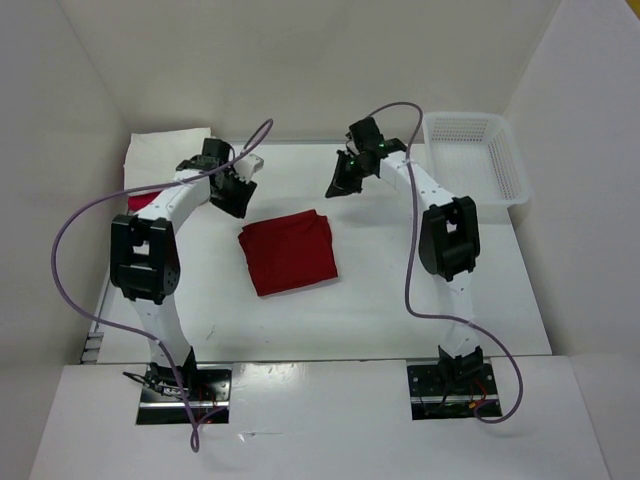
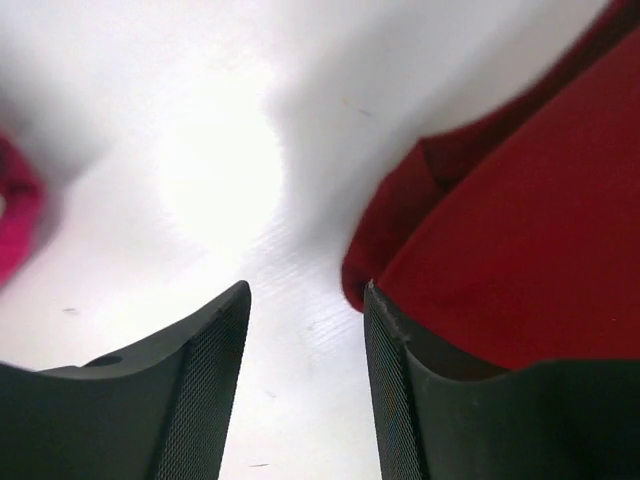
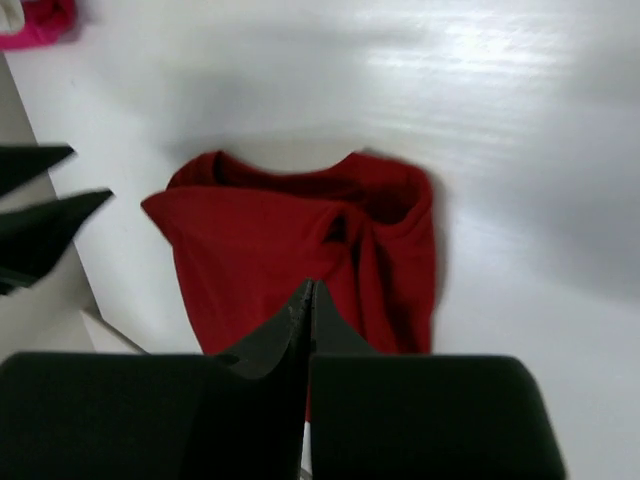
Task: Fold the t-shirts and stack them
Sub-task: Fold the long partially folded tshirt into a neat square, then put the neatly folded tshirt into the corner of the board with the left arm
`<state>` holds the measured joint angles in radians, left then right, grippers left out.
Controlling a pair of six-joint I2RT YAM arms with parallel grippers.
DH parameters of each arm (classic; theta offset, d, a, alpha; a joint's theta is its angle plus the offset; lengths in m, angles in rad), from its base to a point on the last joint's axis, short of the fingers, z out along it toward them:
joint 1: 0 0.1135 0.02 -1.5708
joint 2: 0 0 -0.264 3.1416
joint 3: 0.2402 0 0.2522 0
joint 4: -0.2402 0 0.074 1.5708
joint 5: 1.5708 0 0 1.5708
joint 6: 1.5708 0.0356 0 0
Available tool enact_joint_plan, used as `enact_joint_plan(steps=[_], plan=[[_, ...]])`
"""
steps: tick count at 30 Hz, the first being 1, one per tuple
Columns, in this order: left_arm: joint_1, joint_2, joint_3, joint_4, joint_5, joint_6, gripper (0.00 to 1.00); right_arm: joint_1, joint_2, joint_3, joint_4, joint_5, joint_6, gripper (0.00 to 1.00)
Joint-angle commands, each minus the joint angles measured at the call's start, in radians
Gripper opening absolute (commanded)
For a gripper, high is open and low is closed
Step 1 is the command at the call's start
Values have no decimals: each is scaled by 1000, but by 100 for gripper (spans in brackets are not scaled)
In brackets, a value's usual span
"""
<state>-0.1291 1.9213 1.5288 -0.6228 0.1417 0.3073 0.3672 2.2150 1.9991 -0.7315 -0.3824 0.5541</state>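
A dark red t-shirt (image 1: 288, 252) lies folded into a rough square in the middle of the table, also seen as the red shirt (image 3: 270, 240) in the right wrist view. My left gripper (image 1: 236, 203) hovers just off its far left corner, open, with bare table between the fingers (image 2: 215, 350) and the red cloth (image 2: 520, 230) beside the right finger. My right gripper (image 1: 334, 188) hangs above the table beyond the shirt's far right corner, shut with nothing in it (image 3: 310, 288). A magenta-pink t-shirt (image 2: 15, 215) shows at the left edge. A cream white t-shirt (image 1: 165, 150) lies at the back left.
A white plastic lattice basket (image 1: 500, 170) stands at the back right corner. White walls enclose the table on three sides. Purple cables loop from both arms. The left arm's fingers (image 3: 40, 225) show at the left edge of the right wrist view.
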Motion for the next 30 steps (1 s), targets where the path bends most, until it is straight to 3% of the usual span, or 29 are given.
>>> enact_joint_plan(steps=[1,3,5,9,10,14,22,24,25,28,29,30], plan=[[8,-112,62,-1,36,-42,57,93,-84,-42,37,59,-37,0],[-6,-139,71,-32,166,-19,51,113,-36,-42,37,44,-37,0],[-35,-139,60,-60,209,1,44,113,1,-42,37,25,-26,0],[-60,-58,-2,-60,228,13,9,122,118,42,37,23,-3,0],[-60,-38,-13,-49,228,13,5,122,139,68,37,37,-3,0],[-60,65,40,-40,190,4,2,112,239,249,-43,105,-3,0],[-38,150,97,-18,66,-28,2,102,310,346,-103,146,-23,0],[-26,159,128,-18,65,-54,6,102,310,375,-112,155,-23,0],[-11,159,158,-18,55,-54,18,102,310,403,-124,155,-32,0],[12,134,195,-46,55,-63,39,102,319,490,-181,169,-51,0],[25,102,195,-46,70,-63,56,102,319,518,-202,190,-63,1],[25,81,206,-61,87,-63,63,102,319,550,-227,203,-63,4]])
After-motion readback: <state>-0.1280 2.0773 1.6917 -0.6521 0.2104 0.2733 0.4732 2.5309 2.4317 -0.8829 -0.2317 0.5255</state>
